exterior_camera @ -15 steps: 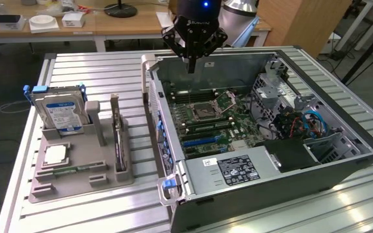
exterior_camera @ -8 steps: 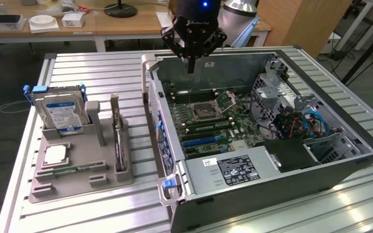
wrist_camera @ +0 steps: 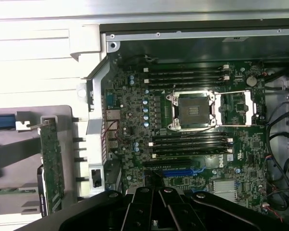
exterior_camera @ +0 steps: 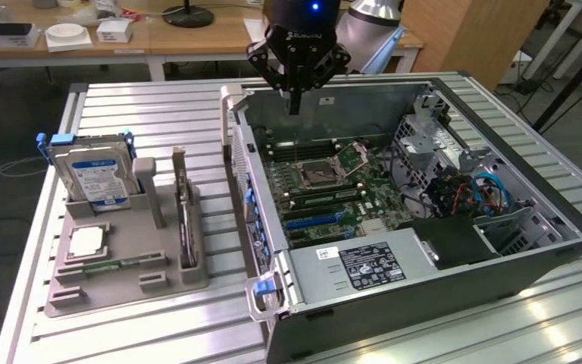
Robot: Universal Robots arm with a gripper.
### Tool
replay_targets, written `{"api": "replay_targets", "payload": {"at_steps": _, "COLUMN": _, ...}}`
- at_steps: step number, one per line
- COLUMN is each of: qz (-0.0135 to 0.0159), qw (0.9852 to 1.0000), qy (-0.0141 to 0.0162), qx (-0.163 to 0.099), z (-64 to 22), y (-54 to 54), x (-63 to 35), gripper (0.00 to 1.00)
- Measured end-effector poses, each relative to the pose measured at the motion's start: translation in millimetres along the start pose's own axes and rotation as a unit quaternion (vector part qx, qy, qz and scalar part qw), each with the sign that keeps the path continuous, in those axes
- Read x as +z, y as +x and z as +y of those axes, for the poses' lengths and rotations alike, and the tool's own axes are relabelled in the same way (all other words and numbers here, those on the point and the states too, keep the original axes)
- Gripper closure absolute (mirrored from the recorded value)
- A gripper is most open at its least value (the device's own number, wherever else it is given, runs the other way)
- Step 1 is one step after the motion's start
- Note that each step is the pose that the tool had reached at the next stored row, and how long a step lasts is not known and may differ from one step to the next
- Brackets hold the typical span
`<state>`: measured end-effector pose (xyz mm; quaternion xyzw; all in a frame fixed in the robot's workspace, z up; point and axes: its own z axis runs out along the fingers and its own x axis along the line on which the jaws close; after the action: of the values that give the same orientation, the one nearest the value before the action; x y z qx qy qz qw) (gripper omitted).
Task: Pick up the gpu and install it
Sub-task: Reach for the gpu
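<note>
A: Starting from the exterior view's left. Found the gpu?

B: Passing the hard drive (exterior_camera: 91, 178) first, blue-labelled and upright in the grey holder (exterior_camera: 160, 284) on the tabletop (exterior_camera: 119, 114). Then coming to the gpu (exterior_camera: 183, 216), just beside it to the right. Standing on its long edge in a slot of that same holder, outside the open computer case (exterior_camera: 423, 303) but near its side wall. Untouched, not yet lifted.

A: And the claw?

B: Further right again. Seeing the claw (exterior_camera: 293, 108) hanging over the far end of the case, above the motherboard (exterior_camera: 321, 189). Pinched narrow, fingers together, carrying nothing and touching nothing. Well apart from the card.

A: Any room on the board for it?

B: Judging from the wrist view, yes: spotting a blue expansion slot (wrist_camera: 183, 172) with nothing seated in it.

A: Handling?

B: Probably light and stiff, no flex to speak of. Fragile all the same: thin, with small parts across the green face. Easy to tip sideways in that slot if nudged off-centre.

A: Where to grip?

B: Best across the thickness at the exposed upper edge, roughly mid-length for balance. Keeping clear of the components, and of the lower edge hidden down in the holder. Gently, never squeezing hard.
</note>
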<state>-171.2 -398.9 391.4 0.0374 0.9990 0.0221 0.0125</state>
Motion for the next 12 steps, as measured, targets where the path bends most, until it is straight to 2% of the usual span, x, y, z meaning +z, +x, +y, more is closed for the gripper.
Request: {"api": "replay_targets", "payload": {"at_steps": 12, "qz": 0.0, "qw": 1.0, "qy": 0.0, "qx": 0.0, "z": -0.7, "y": 10.1, "x": 0.1, "gripper": 0.89}}
